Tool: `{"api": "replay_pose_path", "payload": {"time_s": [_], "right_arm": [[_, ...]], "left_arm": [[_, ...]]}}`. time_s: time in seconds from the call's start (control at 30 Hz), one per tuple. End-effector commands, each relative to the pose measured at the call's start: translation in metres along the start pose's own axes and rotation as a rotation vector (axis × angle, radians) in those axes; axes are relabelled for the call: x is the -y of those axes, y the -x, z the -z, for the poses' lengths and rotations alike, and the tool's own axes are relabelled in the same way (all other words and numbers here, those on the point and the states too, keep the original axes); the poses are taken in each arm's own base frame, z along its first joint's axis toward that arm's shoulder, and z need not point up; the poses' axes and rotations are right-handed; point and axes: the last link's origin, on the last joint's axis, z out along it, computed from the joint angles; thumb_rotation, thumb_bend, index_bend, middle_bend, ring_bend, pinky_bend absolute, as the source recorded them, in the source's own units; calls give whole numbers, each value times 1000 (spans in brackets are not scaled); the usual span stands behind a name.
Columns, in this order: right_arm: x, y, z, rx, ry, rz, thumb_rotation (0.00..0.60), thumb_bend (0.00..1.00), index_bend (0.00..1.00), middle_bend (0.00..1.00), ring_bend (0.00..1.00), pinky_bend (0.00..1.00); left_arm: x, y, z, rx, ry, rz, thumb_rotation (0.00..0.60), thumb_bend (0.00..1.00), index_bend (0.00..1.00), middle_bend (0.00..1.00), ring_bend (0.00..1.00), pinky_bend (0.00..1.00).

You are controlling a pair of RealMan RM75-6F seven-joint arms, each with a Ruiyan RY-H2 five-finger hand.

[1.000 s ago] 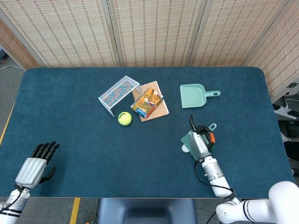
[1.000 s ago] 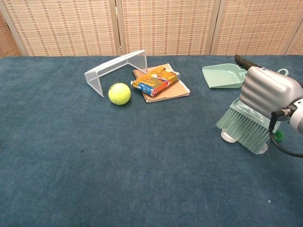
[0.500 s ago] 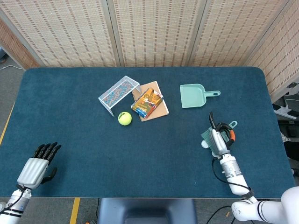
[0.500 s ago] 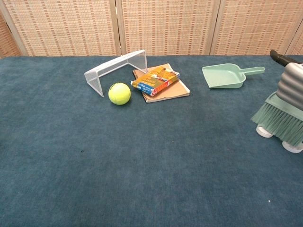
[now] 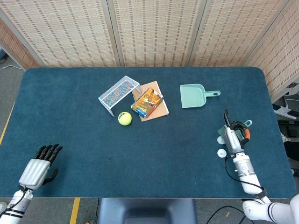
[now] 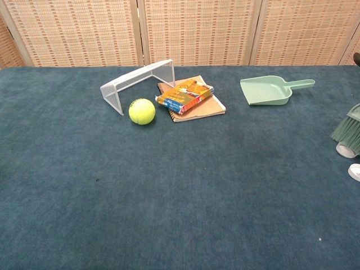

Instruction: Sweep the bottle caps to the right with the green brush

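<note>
right hand [image 5: 231, 138] sits at the right side of the head view, low of centre, fingers wrapped around the handle of the green plastic brush [image 5: 241, 135]. the brush's loop end points toward the upper right. in the chest view the pale green bristles [image 6: 350, 130] show, cut off by the right edge of the frame; the hand itself is outside that view except for a black fingertip at the right edge.

two white round bottle caps lie just left of the right hand in the head view: one cap [image 5: 220, 139] beside the hand, the other cap [image 5: 221, 152] a little lower in the frame. in the chest view one sits under the bristle tips at the right edge, the second just below it, both partly cropped. whether the bristles touch the upper cap cannot be told.

left hand [image 5: 38, 164] is at the lower left corner of the head view, over the dark blue cloth-covered table [image 5: 70, 116], dark fingers apart and pointing up-frame, holding nothing.

upper centre of the table: mint green plastic dustpan [image 5: 194, 95], white wire-mesh rack [image 5: 119, 94], yellow-green tennis ball [image 5: 124, 118] just below the rack, brown spiral notebook [image 5: 158, 103] with an orange printed box [image 5: 147, 102] lying on it.
</note>
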Motion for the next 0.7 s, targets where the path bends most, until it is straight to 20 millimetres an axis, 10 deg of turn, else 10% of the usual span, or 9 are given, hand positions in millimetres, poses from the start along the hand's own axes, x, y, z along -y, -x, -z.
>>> {"api": "replay_pose_path", "payload": {"time_s": [0.03,0.4,0.7], "right_arm": [[-24,-2,-3,26,74,-367,600,680,910,871,610,0],[-103,-6,11,-54,171,-730,600,680,910,871,610,0],[-112,-57,27,-159,62,-997,600,680,911,871,610,0]], "left_arm": [[1,-2,0,-8,-4,4,600,461,0,0,0,72],[1,-3,-1,-8,-4,10,600,460,0,0,0,73],[0,-4,0,-9,1,15,600,461,0,0,0,72]]}}
